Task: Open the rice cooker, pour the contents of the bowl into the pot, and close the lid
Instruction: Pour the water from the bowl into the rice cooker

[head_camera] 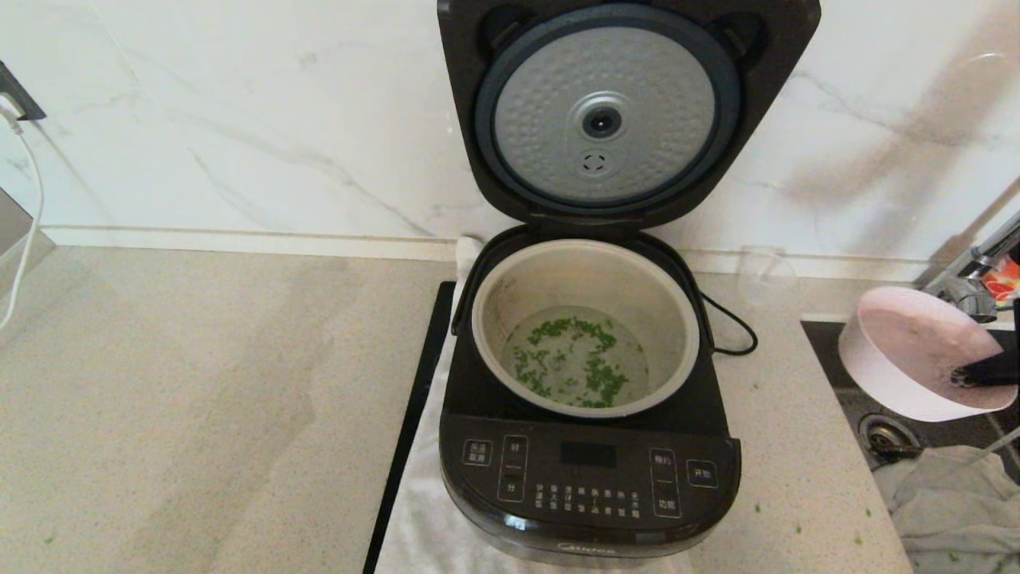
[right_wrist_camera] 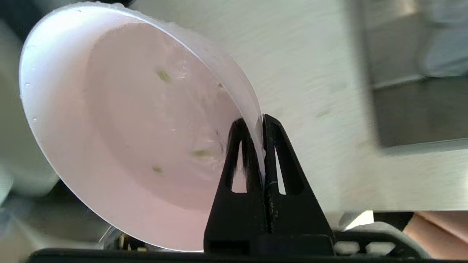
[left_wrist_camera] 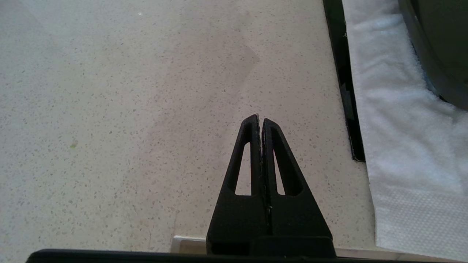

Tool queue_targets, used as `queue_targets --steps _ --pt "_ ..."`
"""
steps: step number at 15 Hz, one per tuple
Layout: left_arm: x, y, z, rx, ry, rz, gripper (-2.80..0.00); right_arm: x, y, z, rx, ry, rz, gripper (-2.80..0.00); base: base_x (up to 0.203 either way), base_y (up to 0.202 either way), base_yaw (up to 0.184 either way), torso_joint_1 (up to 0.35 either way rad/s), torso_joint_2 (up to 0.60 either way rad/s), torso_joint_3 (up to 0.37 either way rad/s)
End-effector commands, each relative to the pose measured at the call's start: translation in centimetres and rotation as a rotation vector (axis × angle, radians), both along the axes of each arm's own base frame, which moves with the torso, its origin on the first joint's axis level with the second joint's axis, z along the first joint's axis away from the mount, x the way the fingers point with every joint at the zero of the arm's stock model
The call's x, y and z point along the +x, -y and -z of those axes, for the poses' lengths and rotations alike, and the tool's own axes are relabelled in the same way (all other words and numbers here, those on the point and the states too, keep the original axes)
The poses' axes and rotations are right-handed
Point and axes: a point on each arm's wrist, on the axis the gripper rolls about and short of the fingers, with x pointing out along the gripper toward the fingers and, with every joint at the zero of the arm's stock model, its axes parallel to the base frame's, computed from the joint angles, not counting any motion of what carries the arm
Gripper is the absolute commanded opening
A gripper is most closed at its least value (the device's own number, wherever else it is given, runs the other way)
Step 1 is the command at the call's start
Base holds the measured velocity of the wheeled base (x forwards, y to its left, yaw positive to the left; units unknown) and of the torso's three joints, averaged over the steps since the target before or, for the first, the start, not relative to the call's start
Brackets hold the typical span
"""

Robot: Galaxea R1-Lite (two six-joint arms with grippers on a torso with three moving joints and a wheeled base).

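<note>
At the counter's centre the rice cooker (head_camera: 588, 446) sits with its lid (head_camera: 613, 112) hinged fully up, and the pot (head_camera: 586, 323) holds the green chopped bits (head_camera: 570, 363) in clear liquid. Right gripper (right_wrist_camera: 259, 124) is clamped on the rim of the bowl (right_wrist_camera: 128, 128), tilted and still holding some water, above the sink (head_camera: 880, 434) at far right. Left gripper (left_wrist_camera: 260, 119) hangs over bare countertop (left_wrist_camera: 109, 109) with fingers pressed together, holding nothing.
</note>
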Motion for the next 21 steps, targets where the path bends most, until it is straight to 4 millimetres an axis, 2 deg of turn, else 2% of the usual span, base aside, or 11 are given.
queue_targets --steps 1,3,5,10,15,18,21 --pt "0.0 0.0 0.0 0.0 0.001 0.0 -2.8 -1.4 -3.8 -3.1 -0.001 0.067 -0.124 -2.8 0.0 0.0 0.0 0.0 0.0 0.0" --pt "0.0 0.0 0.0 0.002 0.001 0.0 -2.8 -1.6 -6.2 -4.1 -0.005 0.069 -0.185 -2.8 0.0 0.0 0.0 0.0 0.0 0.0" --pt "0.0 0.0 0.0 0.0 0.001 0.0 -2.8 -1.2 -8.2 -4.3 -0.028 0.06 -0.233 -2.8 0.0 0.0 0.0 0.0 0.0 0.0" --pt "0.0 0.0 0.0 0.0 0.001 0.0 -2.8 1.3 -13.0 -4.4 -0.038 0.044 -0.324 -2.8 0.0 0.0 0.0 0.0 0.0 0.0" --pt "0.0 0.0 0.0 0.0 0.002 0.001 -2.8 3.2 -18.5 -4.0 -0.067 0.048 -0.388 -2.8 0.0 0.0 0.0 0.0 0.0 0.0" --pt "0.0 0.0 0.0 0.0 0.001 0.001 -2.8 4.8 -20.9 -4.2 -0.066 0.092 -0.348 -2.8 0.0 0.0 0.0 0.0 0.0 0.0" --pt "0.0 0.0 0.0 0.0 0.001 0.0 -2.8 6.7 -22.3 -3.4 -0.048 0.143 -0.325 -2.8 0.0 0.0 0.0 0.0 0.0 0.0"
